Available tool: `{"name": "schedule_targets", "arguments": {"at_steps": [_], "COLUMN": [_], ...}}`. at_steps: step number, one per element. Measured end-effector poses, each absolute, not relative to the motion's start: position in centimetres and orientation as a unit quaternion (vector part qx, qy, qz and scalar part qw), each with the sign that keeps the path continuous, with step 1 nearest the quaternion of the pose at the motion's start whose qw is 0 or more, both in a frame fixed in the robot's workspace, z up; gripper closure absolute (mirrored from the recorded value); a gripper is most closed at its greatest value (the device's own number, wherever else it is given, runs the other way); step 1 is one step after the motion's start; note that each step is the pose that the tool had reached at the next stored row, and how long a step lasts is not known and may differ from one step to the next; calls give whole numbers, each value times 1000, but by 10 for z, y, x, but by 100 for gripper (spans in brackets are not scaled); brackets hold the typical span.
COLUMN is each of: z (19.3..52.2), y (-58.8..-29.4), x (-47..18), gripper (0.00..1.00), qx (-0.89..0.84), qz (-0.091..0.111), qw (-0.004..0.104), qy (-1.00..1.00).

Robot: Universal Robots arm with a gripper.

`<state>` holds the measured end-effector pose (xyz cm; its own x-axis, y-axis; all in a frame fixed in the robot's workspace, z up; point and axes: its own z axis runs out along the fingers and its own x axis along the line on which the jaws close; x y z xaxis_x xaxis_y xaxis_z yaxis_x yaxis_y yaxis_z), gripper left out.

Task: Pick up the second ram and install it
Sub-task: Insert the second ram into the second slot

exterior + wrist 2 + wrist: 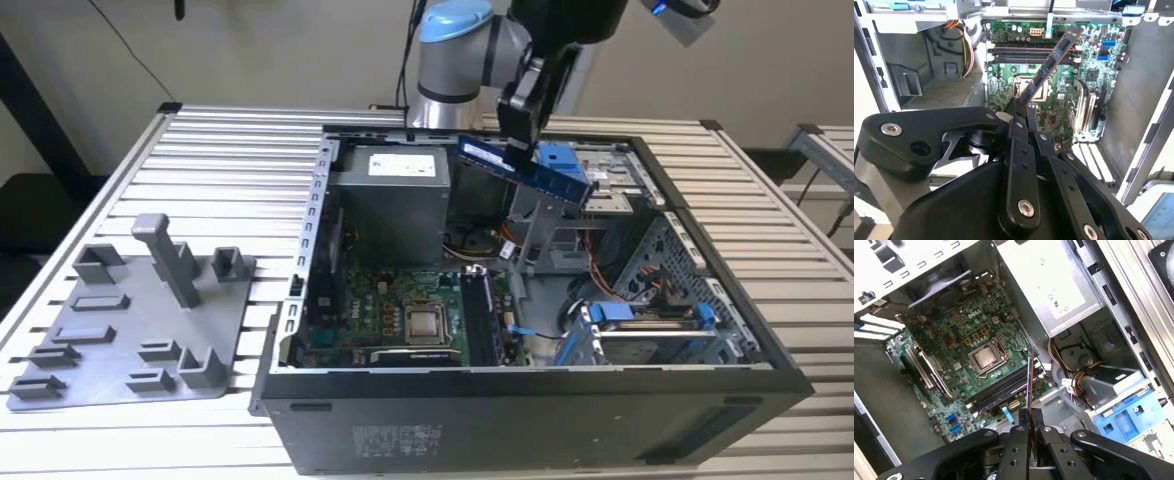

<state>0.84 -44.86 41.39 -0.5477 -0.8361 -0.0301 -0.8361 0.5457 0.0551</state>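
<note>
Tool (pixel 515 135) is clamping its black fingers (pixel 1015 127) near the middle of the second ram (pixel 534 170), holding it in the air above the open computer case (pixel 534 420) on the slatted counter (pixel 227 150). Judging by this, the pick-up is done and the installing is not: the stick is hanging clear of the motherboard (pixel 400 300) and is touching no memory slot (pixel 999 387). In the exterior view, in the upper middle of the frame, its long axis is sloping from upper left down to lower right. In the second wrist view it is reaching away from the tool toward the upper right, over the green board. In the first wrist view it is showing edge-on, a thin upright line above the tool, pointing at the slots beside the silver processor (pixel 983 357).
</note>
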Motion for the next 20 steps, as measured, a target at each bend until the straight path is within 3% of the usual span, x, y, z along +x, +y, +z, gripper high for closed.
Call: {"name": "schedule_targets", "arguments": {"at_steps": [20], "z": [413], "y": [-449], "x": [8], "gripper": [87], "qx": [-337], "qz": [31], "qw": [5], "qy": [941]}}
